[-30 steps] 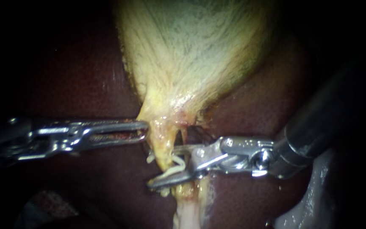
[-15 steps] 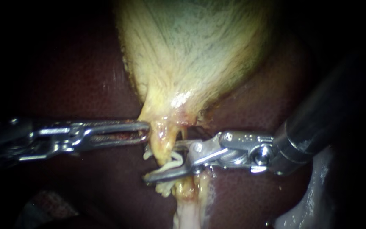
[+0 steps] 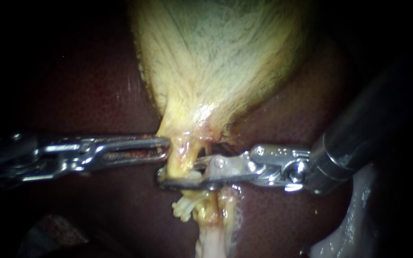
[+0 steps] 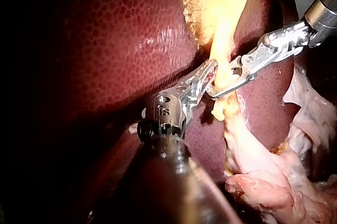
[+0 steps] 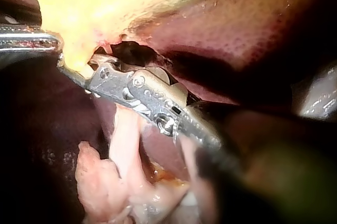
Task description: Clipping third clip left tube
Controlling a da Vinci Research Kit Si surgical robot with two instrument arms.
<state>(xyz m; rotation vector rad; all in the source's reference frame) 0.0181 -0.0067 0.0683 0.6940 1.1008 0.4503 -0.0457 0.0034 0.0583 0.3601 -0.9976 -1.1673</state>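
The pale yellow gallbladder (image 3: 216,62) narrows downward into the left tube (image 3: 182,160). My left instrument (image 3: 162,148) comes in level from the left, jaws shut on the gallbladder's neck at the top of this tube; the left wrist view shows the same grip (image 4: 209,75). My right instrument (image 3: 169,181) reaches in from the right, and its jaws lie closed across the left tube just under the left instrument. White clips (image 3: 186,209) sit on the tube right below those jaws. In the right wrist view the right instrument (image 5: 73,74) crosses the yellow tissue.
Dark red liver (image 3: 87,91) surrounds the gallbladder on both sides. A pale strand of tissue (image 3: 211,239) hangs down below the clips. A second thin strand (image 3: 211,152) runs beside the left tube, with a dark gap between them. Loose whitish tissue (image 3: 354,224) lies at the lower right.
My right instrument's jaws, open around the left tube with a white clip between them, have come together across it and sit a little higher. The left instrument has held still.
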